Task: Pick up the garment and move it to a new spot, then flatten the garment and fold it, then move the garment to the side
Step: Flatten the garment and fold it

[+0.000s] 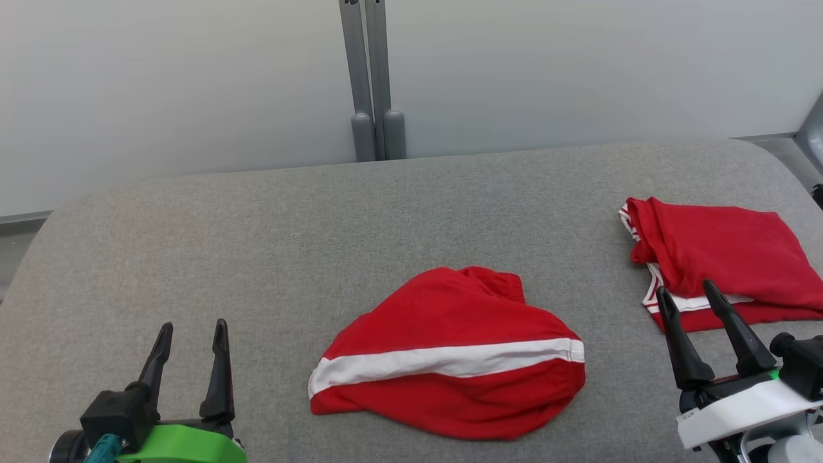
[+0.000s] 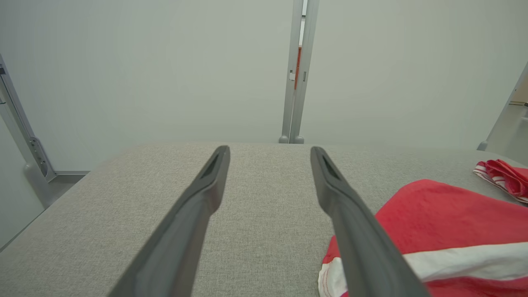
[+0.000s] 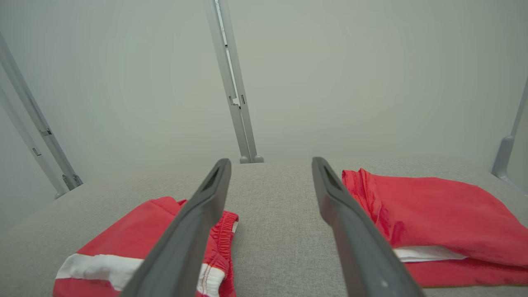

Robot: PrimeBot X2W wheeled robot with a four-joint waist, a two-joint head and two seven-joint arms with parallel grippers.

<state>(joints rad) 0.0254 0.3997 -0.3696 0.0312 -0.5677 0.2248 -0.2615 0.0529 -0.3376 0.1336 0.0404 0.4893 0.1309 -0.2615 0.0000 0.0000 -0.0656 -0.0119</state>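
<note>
A red garment [image 1: 450, 347] with a white stripe lies crumpled in a rounded heap at the middle of the grey padded table [image 1: 257, 244]. My left gripper [image 1: 194, 323] stands open at the lower left, well apart from the heap, with nothing between its fingers. In the left wrist view the garment [image 2: 445, 214] lies to the right of the open left gripper [image 2: 270, 148]. My right gripper [image 1: 684, 287] is open and empty at the lower right. The right wrist view has the garment [image 3: 136, 231] behind the left finger of the right gripper [image 3: 270, 160].
A second red garment [image 1: 726, 251] with white trim lies folded at the table's right edge, just beyond my right gripper; it also shows in the wrist views [image 3: 433, 206] [image 2: 505, 175]. Grey posts [image 1: 373, 83] and a pale wall stand behind the table.
</note>
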